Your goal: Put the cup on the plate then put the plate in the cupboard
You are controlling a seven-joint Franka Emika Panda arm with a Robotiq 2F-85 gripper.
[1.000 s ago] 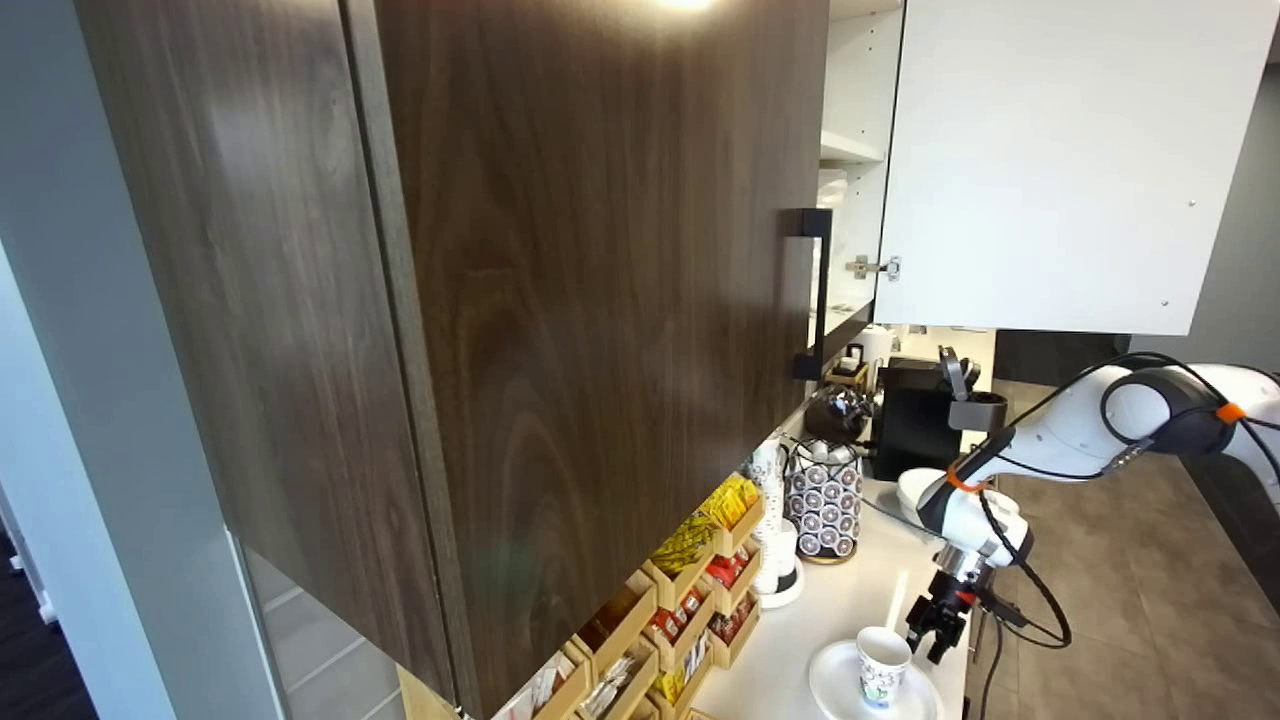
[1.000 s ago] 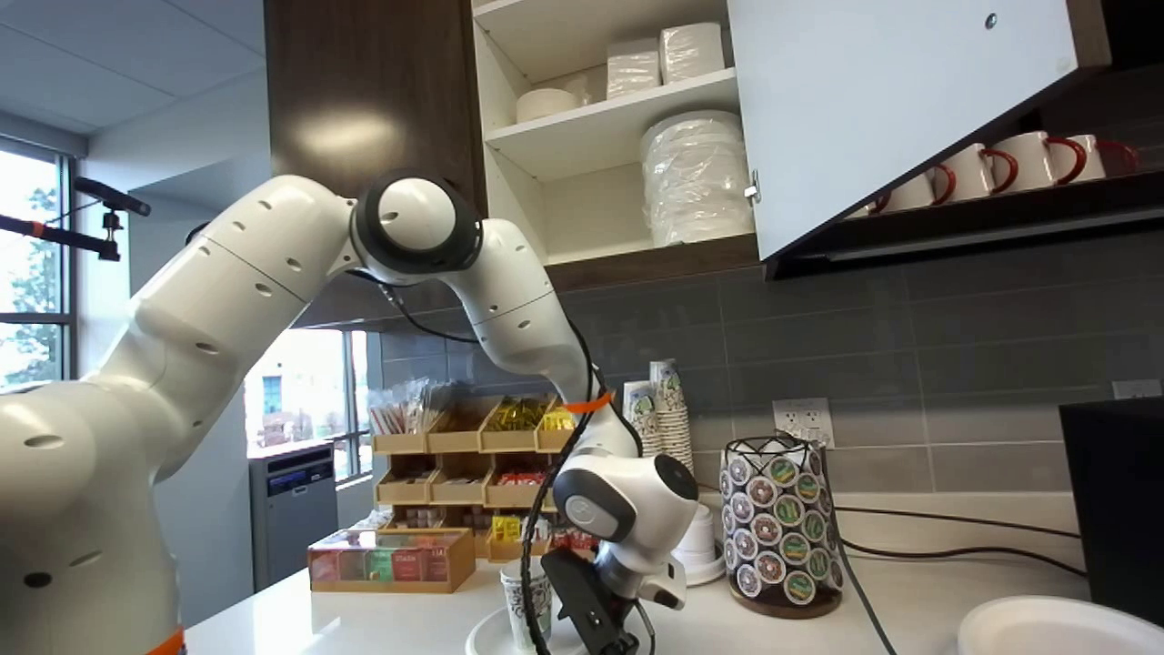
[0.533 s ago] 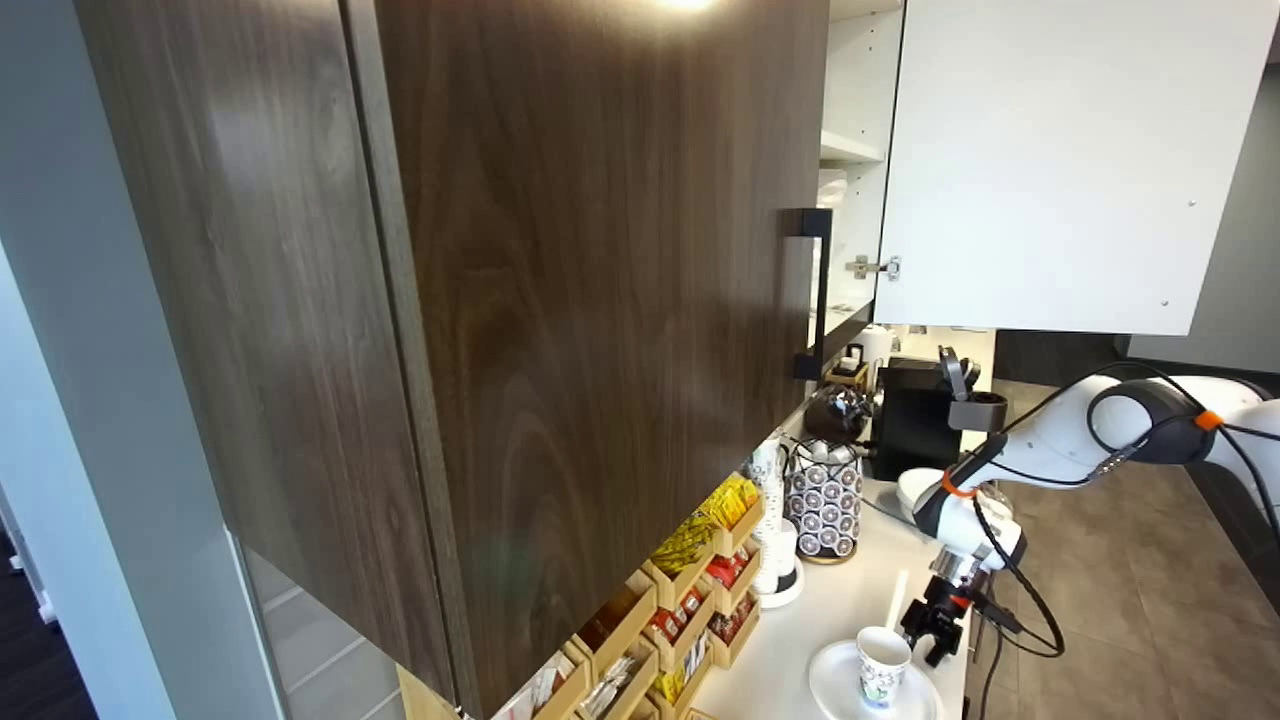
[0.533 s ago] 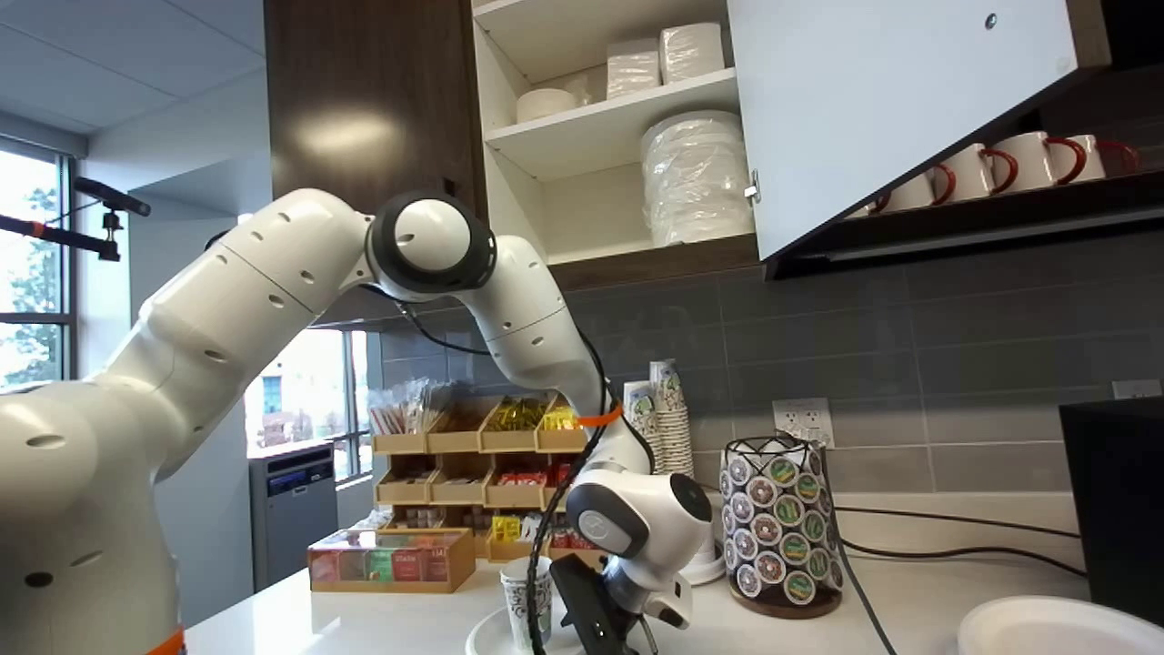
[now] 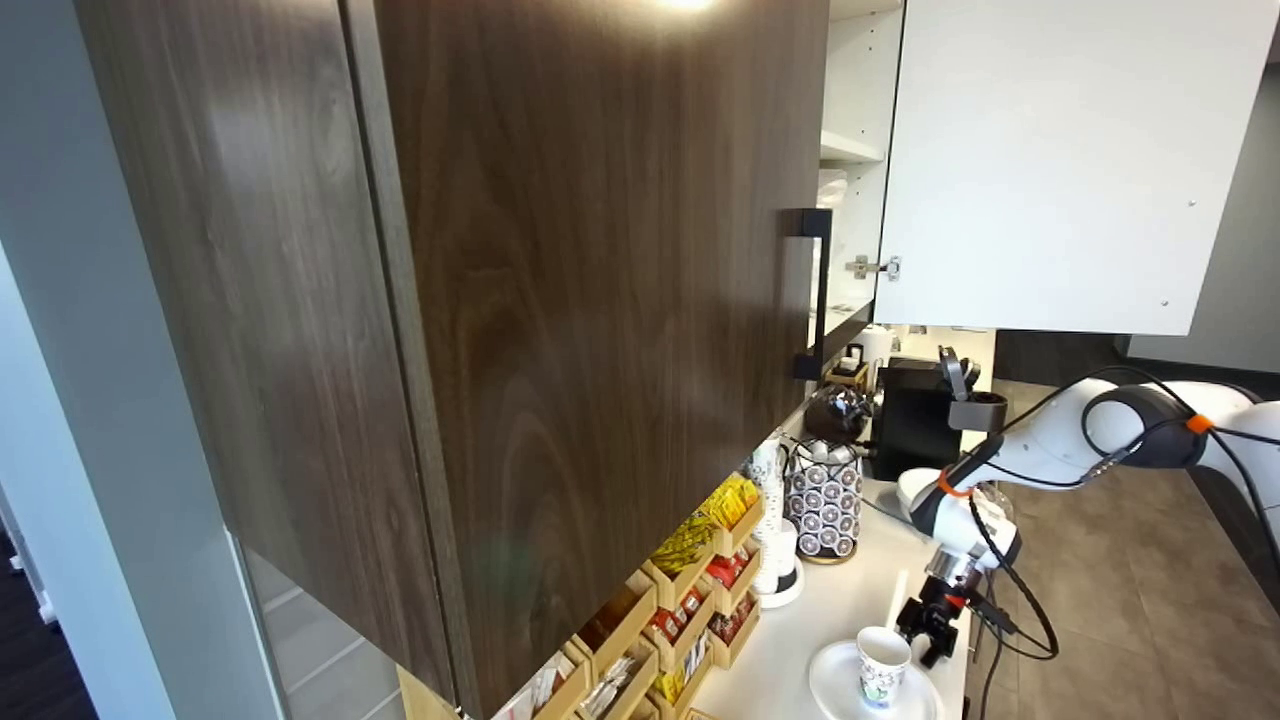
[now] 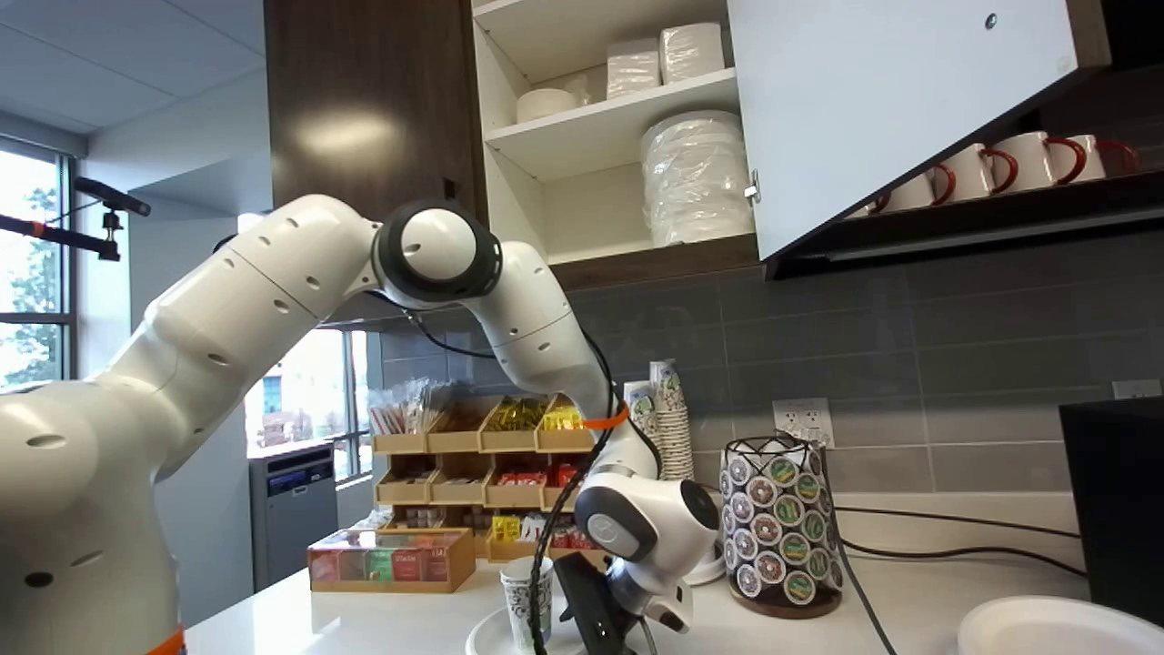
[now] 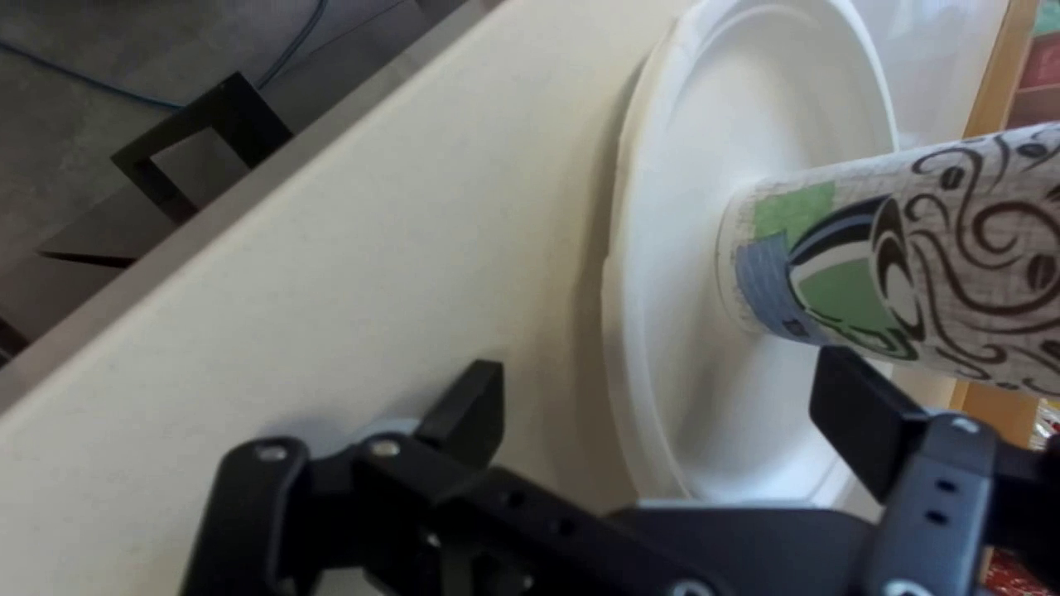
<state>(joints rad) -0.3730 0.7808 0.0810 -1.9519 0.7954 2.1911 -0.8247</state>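
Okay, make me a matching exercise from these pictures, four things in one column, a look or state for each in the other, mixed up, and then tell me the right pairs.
Things:
1. gripper
2. cup
3. cupboard
4. plate

Look or state:
A. round and white, underneath the cup
B. door swung open
C. jaws apart, gripping nothing
D. upright, with a swirl print

Right pairs: 1-C, 2-D, 3-B, 4-A.
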